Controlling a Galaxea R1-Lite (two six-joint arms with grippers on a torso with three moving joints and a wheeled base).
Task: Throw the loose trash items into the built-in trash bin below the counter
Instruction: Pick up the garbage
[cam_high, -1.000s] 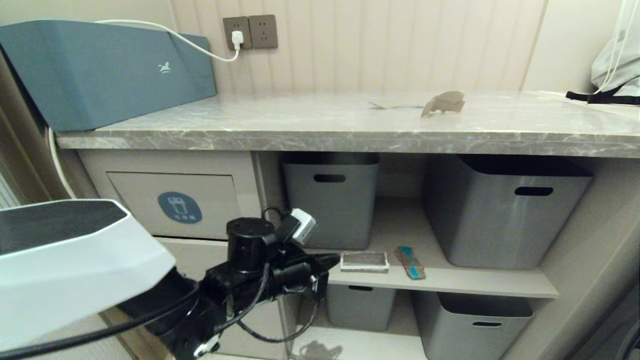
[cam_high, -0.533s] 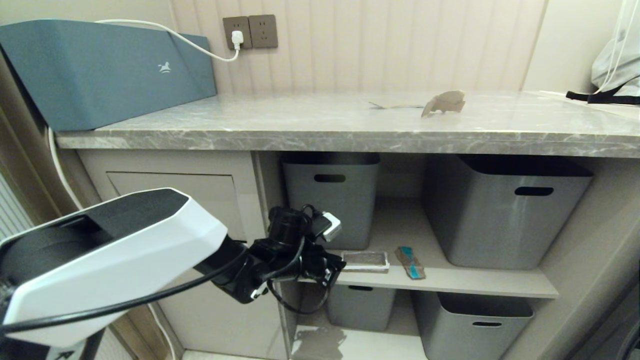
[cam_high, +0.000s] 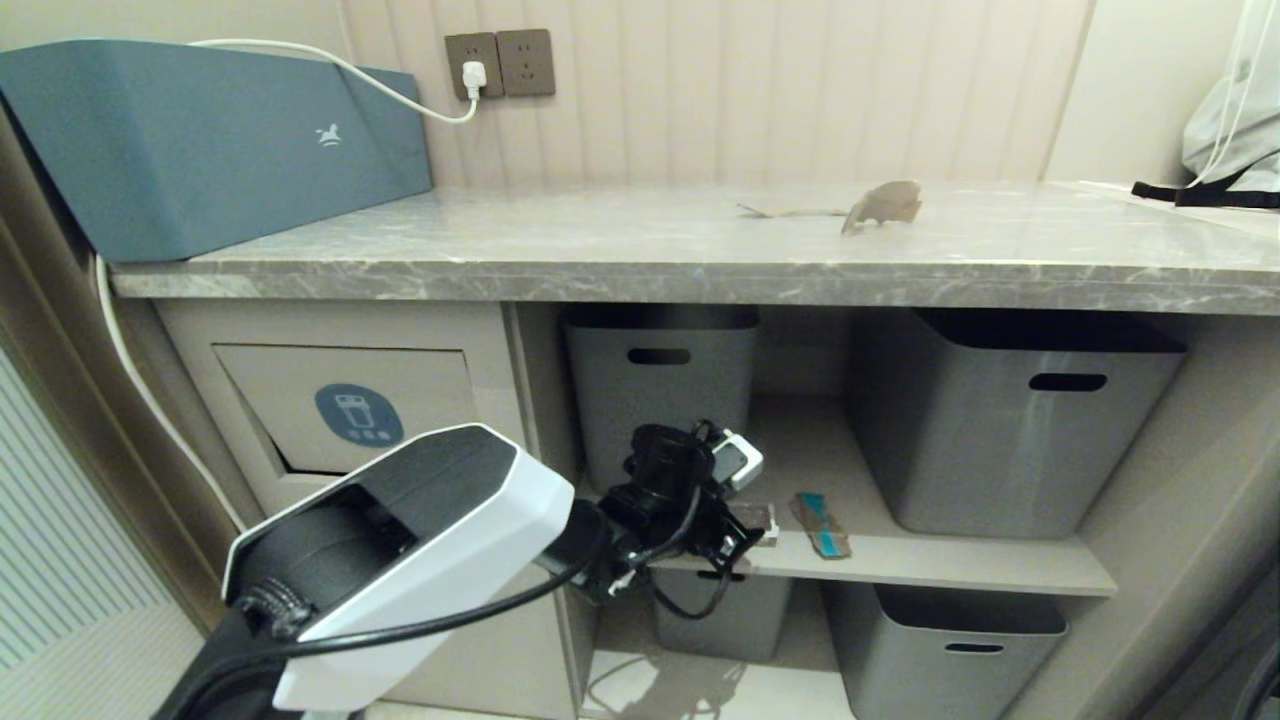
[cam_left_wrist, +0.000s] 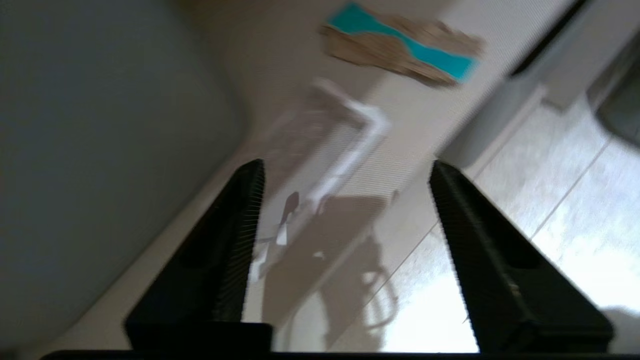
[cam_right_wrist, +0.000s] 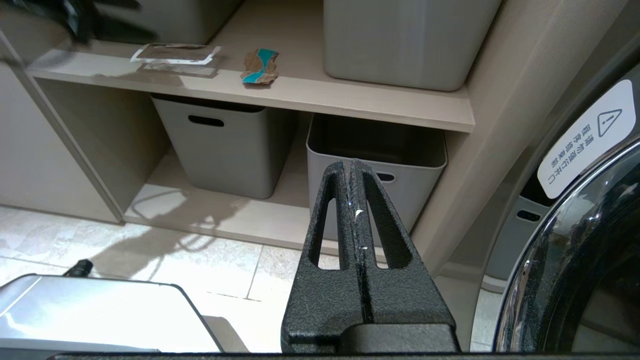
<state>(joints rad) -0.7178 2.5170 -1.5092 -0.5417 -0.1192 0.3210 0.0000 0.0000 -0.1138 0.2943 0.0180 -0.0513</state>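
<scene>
My left gripper (cam_high: 743, 532) reaches over the front edge of the middle shelf, open and empty (cam_left_wrist: 346, 165). Just ahead of its tips lies the white-rimmed silvery packet (cam_left_wrist: 362, 125), partly hidden by the gripper in the head view (cam_high: 768, 517). A brown scrap with a teal side (cam_high: 822, 524) rests right of the packet (cam_right_wrist: 260, 67). Another brown cardboard scrap (cam_high: 882, 205) sits on the marble counter (cam_high: 600, 255). The built-in trash bin flap (cam_high: 345, 405) with its blue sticker is left of the arm. My right gripper (cam_right_wrist: 352, 165) is shut and empty, held out well above the floor.
Grey tubs (cam_high: 660, 400) (cam_high: 1010, 430) stand on the middle shelf either side of the trash, and two more (cam_right_wrist: 227, 145) below. A long teal box (cam_high: 200, 140) fills the counter's left end. A washing machine door (cam_right_wrist: 575, 250) is close on the right.
My left arm has swung right from in front of the bin flap to the middle shelf. Its gripper went from shut to open, and the flap's sticker shows again.
</scene>
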